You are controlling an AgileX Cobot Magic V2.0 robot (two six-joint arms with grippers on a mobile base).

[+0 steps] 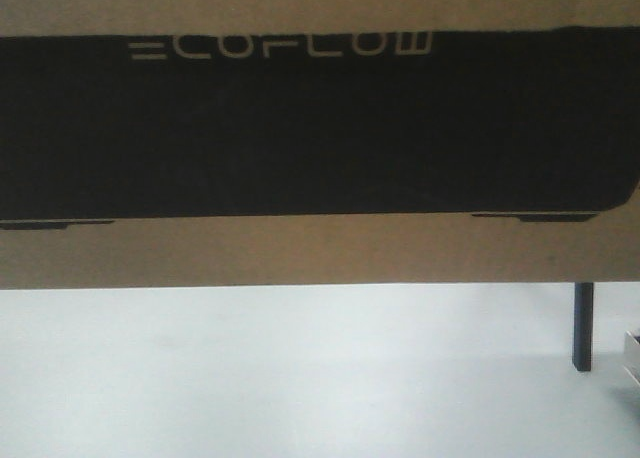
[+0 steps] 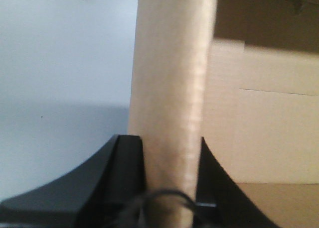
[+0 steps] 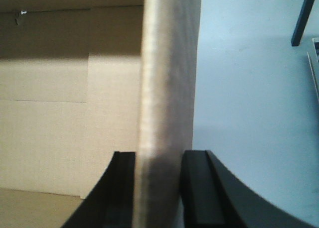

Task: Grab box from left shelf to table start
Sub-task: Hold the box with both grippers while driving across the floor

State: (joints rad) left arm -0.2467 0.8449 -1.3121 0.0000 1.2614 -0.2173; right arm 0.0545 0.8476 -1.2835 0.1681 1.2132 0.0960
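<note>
The box [image 2: 169,63] edge is clamped by left hand [image 2: 167,144] and right hand [image 3: 158,156] alike; carrying step, it seems, pale surface [image 1: 300,378] beneath; next calls for lowering it level

The box [image 1: 320,248] overran the front view's sides and top; we found its lettering [image 1: 280,48] readable. Wrist views cut off the left end effector [image 2: 169,153] and right end effector [image 3: 158,161] below.

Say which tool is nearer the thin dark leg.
Right. The right tool clamps the brown cardboard box's side nearest the thin dark leg; the left tool clamps the opposite side.
</note>
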